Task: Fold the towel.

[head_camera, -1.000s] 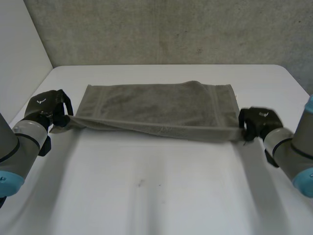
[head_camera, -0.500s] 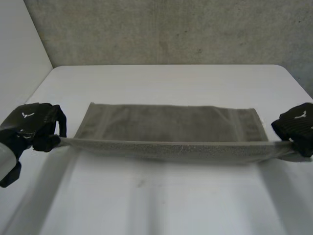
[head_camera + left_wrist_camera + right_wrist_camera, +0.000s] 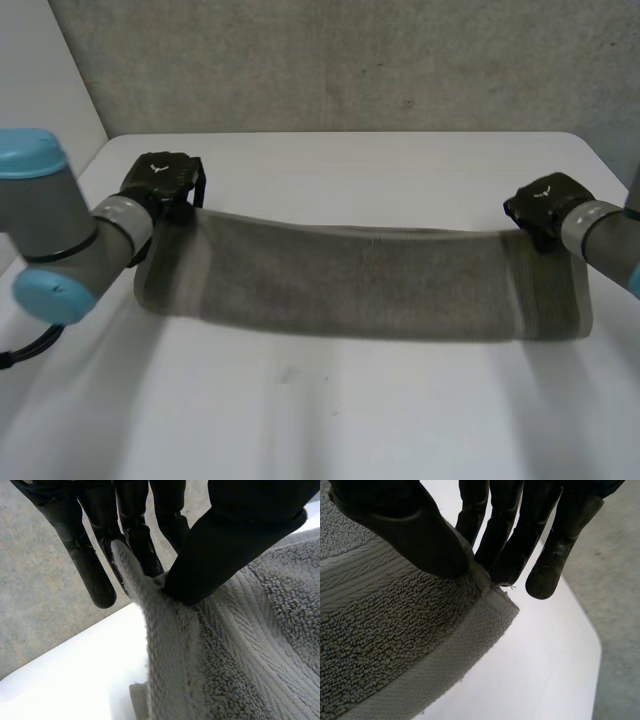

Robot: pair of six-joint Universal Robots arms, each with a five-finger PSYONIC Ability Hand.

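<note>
A grey towel [image 3: 360, 285] hangs stretched between my two hands over the middle of the white table [image 3: 330, 420]. My left hand [image 3: 160, 182] pinches its left top corner between thumb and fingers; the left wrist view shows the towel [image 3: 240, 655] caught under the thumb [image 3: 220, 555]. On the other side, my right hand [image 3: 545, 205] pinches the right top corner, and the right wrist view has the hemmed corner of the towel [image 3: 395, 645] clamped between thumb [image 3: 405, 530] and fingers [image 3: 505, 535]. The towel's lower part drapes down toward the table.
A grey concrete wall [image 3: 350, 60] stands behind the table's far edge. A white panel [image 3: 40, 120] closes off the far left side. Bare table surface lies in front of the towel and behind it.
Both hands have carried the towel's held edge up and away from me toward the far side. The towel, stretched low and flat before, now hangs as a curtain.
</note>
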